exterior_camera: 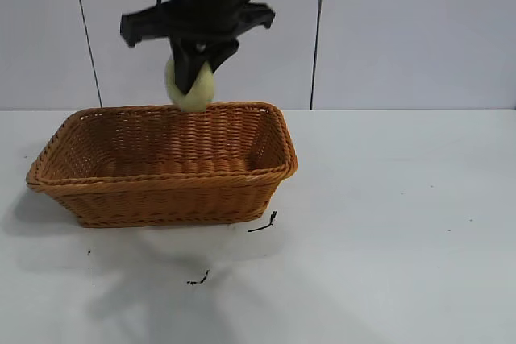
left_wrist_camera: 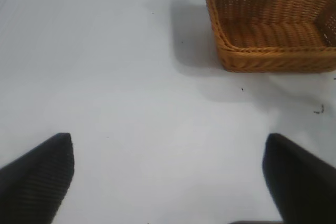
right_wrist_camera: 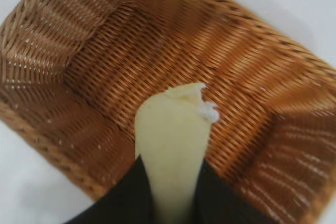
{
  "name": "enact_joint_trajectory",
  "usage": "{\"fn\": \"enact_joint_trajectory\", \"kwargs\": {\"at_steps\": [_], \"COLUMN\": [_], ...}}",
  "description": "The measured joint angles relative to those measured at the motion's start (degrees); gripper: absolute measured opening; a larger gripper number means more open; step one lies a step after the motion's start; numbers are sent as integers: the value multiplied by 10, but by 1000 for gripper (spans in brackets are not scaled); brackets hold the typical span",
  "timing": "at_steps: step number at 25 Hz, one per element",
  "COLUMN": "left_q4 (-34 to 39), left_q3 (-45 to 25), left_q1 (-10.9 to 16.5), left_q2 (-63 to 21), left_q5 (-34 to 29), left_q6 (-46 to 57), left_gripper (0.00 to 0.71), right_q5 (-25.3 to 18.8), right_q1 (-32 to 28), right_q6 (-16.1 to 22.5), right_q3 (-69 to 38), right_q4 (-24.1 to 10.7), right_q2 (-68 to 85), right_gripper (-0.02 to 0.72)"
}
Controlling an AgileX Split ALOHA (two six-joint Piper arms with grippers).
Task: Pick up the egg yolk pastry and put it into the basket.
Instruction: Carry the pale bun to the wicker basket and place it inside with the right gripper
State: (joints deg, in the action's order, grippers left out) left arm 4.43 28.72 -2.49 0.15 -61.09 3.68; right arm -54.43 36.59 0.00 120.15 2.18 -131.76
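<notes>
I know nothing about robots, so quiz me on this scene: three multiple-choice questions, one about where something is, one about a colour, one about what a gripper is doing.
1. Where is the egg yolk pastry?
A. Lying on the table
B. Held in the air above the basket
C. Resting on the basket floor

2. What colour is the basket?
A. Orange-brown
B. Blue
C. White

3. How does the left gripper stand?
A. Shut on the pastry
B. Shut on the basket rim
C. Open, holding nothing

Answers:
1. B: the exterior view shows the right gripper holding the pastry over the basket's far rim, and its wrist view looks down past the pastry into the basket.
2. A: the woven wicker is orange-brown in all three views.
3. C: the left wrist view shows its two fingers wide apart over bare table, away from the basket.
</notes>
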Motion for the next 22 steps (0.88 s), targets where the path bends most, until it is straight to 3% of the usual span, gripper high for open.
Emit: {"fn": "enact_joint_trajectory", "kwargs": {"at_steps": [6,11,13,17,18,22], "left_q4": [0,0,0,0,0,0], "left_q3": [0,0,0,0,0,0], "left_q1": [0,0,0,0,0,0], "left_q2": [0,0,0,0,0,0], "left_q5": [0,0,0,0,0,0], "left_q6": [0,0,0,0,0,0], "left_gripper": [696,696,696,696,696,696], "right_q5": [36,47,48,40,33,-28], "right_q1": [-1,-1,-1,-1,-1,-1], "right_q6": [0,0,0,3,0,0], "right_q3": [0,0,0,26,39,129], "right_q4": [-39,-27,-18,-15,-15,-15], "right_q2": [-70,-89,-89,-89,-89,-89], "right_gripper": [81,109,209,538,589,671]}}
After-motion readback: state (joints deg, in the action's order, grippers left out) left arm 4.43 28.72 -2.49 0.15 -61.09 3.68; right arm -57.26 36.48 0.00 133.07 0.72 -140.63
